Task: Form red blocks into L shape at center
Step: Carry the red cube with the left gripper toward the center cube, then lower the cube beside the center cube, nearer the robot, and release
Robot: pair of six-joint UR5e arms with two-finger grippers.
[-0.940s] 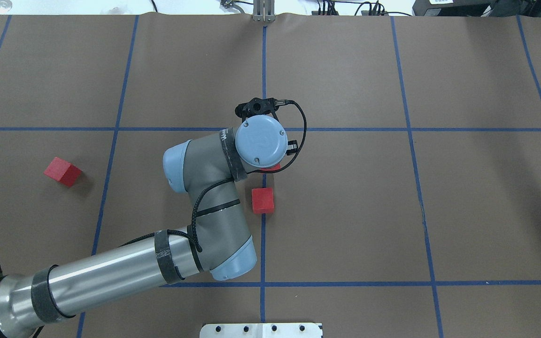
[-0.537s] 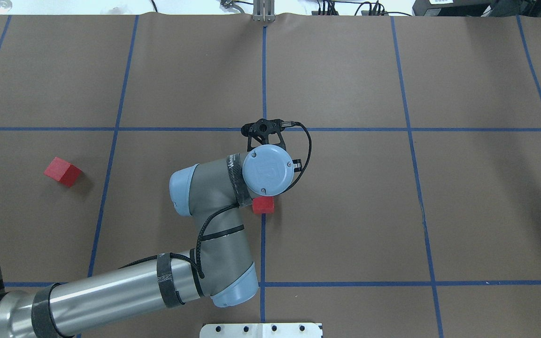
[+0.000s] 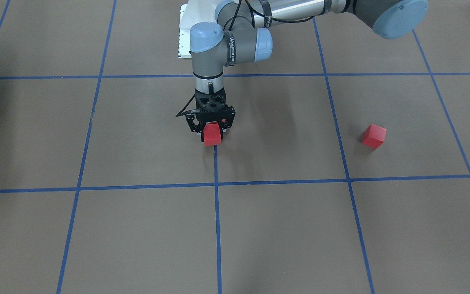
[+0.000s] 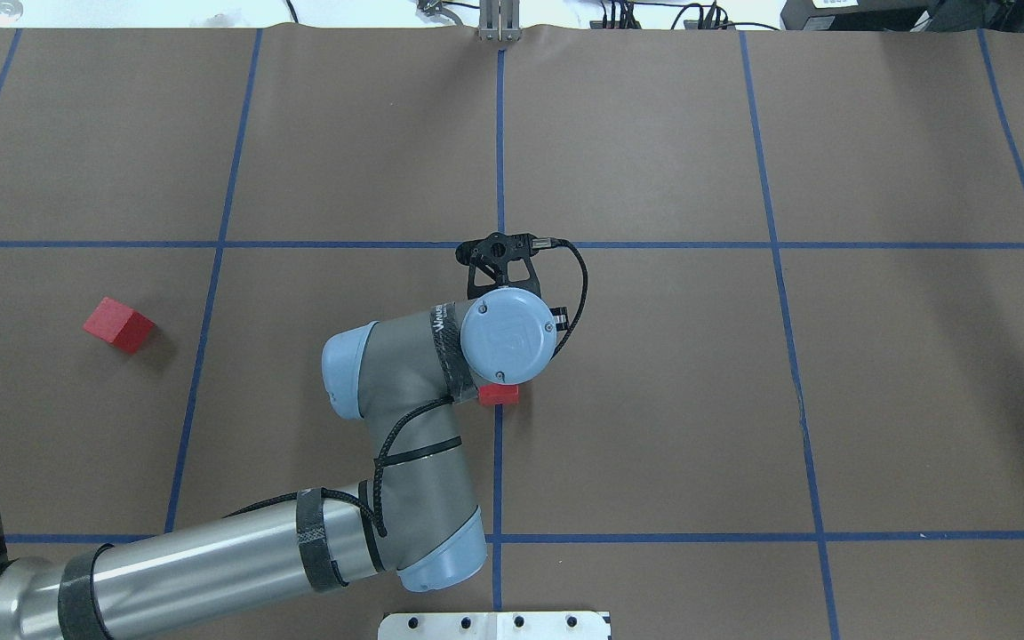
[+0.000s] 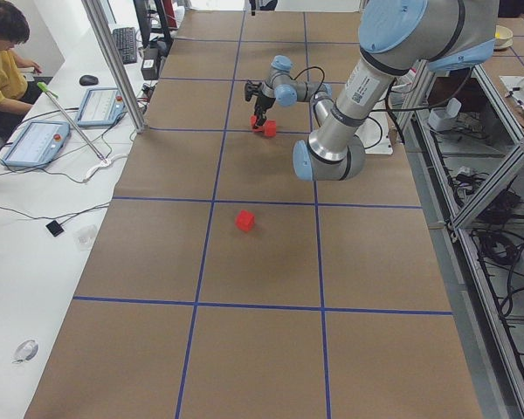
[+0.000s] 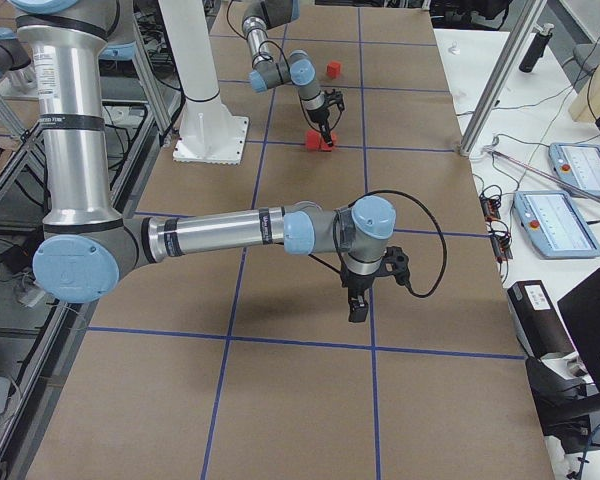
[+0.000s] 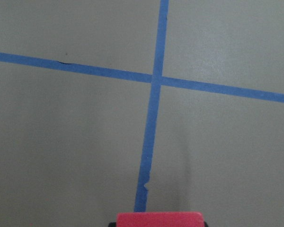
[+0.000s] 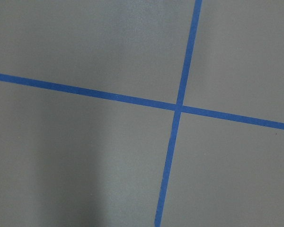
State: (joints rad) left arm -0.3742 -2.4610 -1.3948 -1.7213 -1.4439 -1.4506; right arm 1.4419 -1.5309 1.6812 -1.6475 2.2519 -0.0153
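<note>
- Three red blocks: a lone block (image 3: pixel 373 136) out on the robot's left; a gripped block (image 3: pixel 212 134) at the centre; a third block (image 4: pixel 499 395) just beside it, on the side near the robot
- Two arms: left arm (image 4: pixel 210 556); right arm (image 6: pixel 220 232)
- Two grippers: left gripper (image 3: pixel 212 138); right gripper (image 6: pixel 357 308)
- One operator (image 5: pixel 4 44)
- Two tablets: near tablet (image 5: pixel 35 142); far tablet (image 5: pixel 102 105)

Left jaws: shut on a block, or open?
Shut on a block. In the front view the jaws of the left gripper flank it closely, and the wrist view shows it at their tips.
</note>
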